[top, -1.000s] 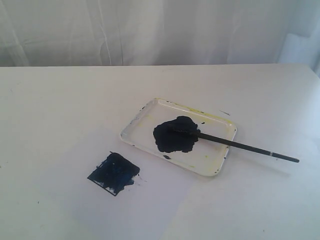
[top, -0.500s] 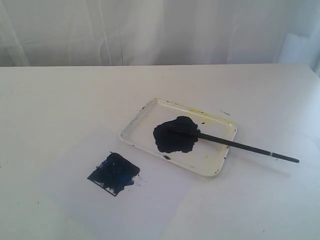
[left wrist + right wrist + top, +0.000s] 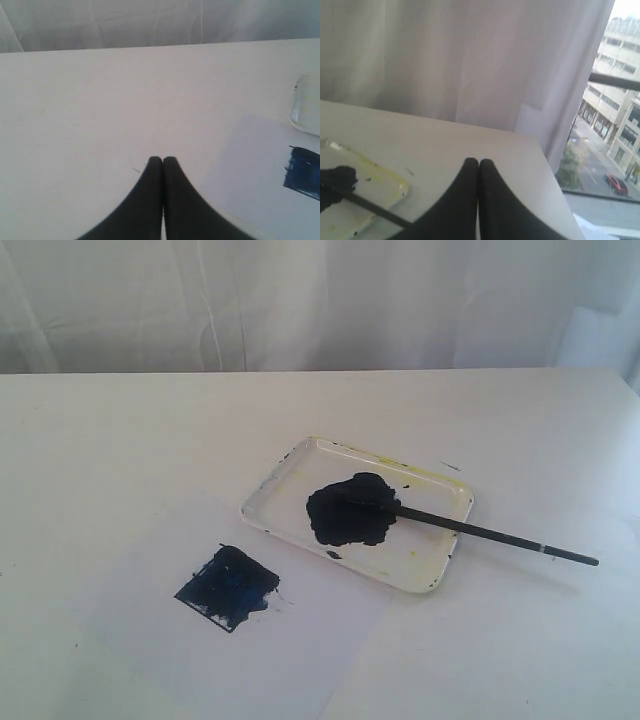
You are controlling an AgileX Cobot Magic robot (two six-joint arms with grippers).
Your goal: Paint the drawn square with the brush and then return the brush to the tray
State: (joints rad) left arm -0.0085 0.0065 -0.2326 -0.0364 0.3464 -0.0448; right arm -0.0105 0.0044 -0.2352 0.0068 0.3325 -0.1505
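The drawn square point(image 3: 229, 586) lies on white paper point(image 3: 250, 640), turned like a diamond and smeared dark blue inside; part of it shows as the square point(image 3: 302, 174) in the left wrist view. The brush point(image 3: 470, 530) rests across the tray point(image 3: 420, 560), tip in the blue-black paint blob point(image 3: 348, 510), rear end with silver band past the tray's right rim. My left gripper point(image 3: 162, 159) is shut and empty over bare table. My right gripper point(image 3: 478, 161) is shut and empty, apart from the brush point(image 3: 375, 209) and tray point(image 3: 385, 182). Neither arm shows in the exterior view.
A white curtain point(image 3: 320, 300) hangs behind the table's far edge point(image 3: 320, 371). In the right wrist view the table's corner point(image 3: 532, 145) ends beside a window point(image 3: 610, 100) onto a street. A small dark mark point(image 3: 450, 465) lies beyond the tray.
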